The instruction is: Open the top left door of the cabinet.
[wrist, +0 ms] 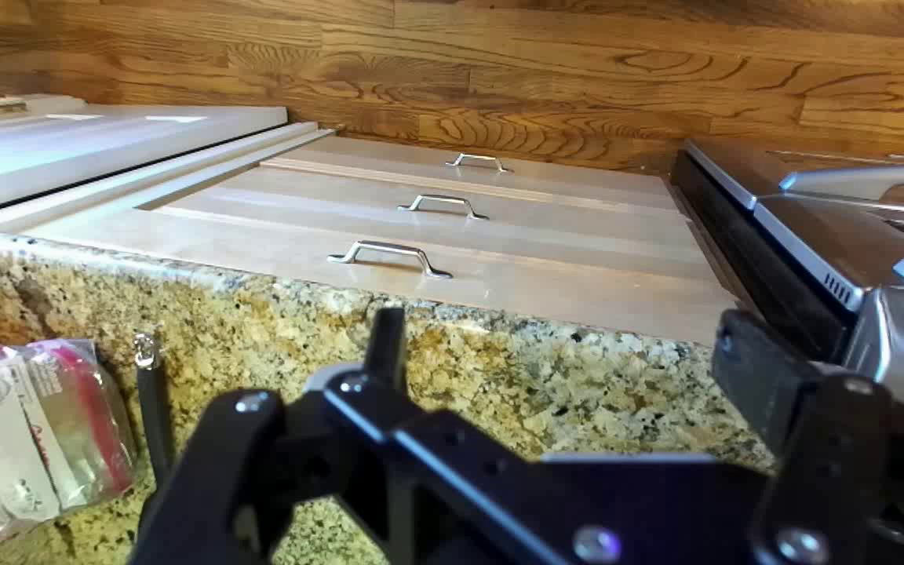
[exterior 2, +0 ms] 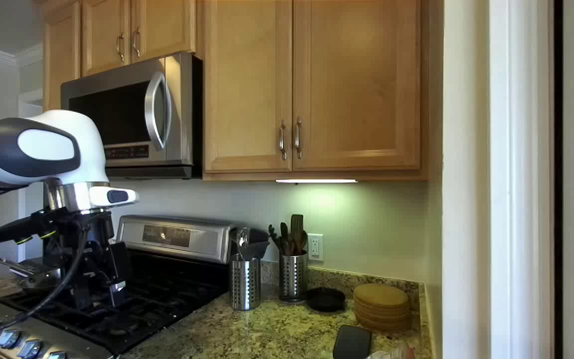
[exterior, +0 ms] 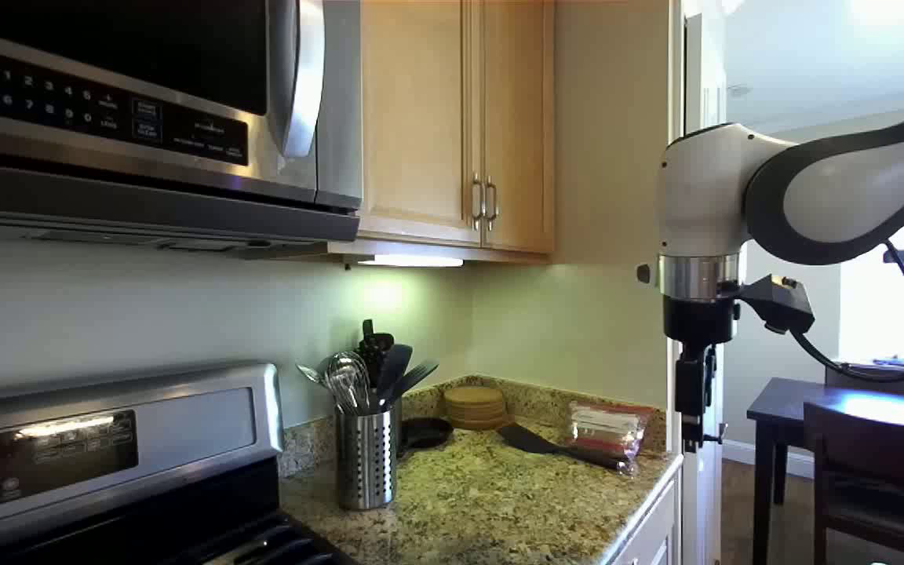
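The cabinet (exterior 2: 411, 172) is light maple wood and hangs on the wall in both exterior views. Its top left door (exterior 2: 248, 85), also in an exterior view (exterior: 417, 110), is closed. That door's slim silver handle (exterior 2: 282, 142) stands near its right edge, beside the twin door's handle (exterior 2: 298, 138). My gripper (exterior: 699, 441) points down, below the level of the door handles and well apart from the cabinet. In the wrist view my gripper (wrist: 562, 326) is open, its fingers wide apart with nothing between them, above the granite counter. The cabinet is out of the wrist view.
A steel microwave (exterior 2: 177, 109) juts out left of the cabinet, above the stove (exterior 2: 177, 279). Steel utensil holders (exterior 2: 245, 284) stand on the granite counter (exterior: 499, 502). A plastic bag (wrist: 28, 439) and a black spatula (exterior: 530, 441) lie there. Drawers with handles (wrist: 389, 251) are below the counter.
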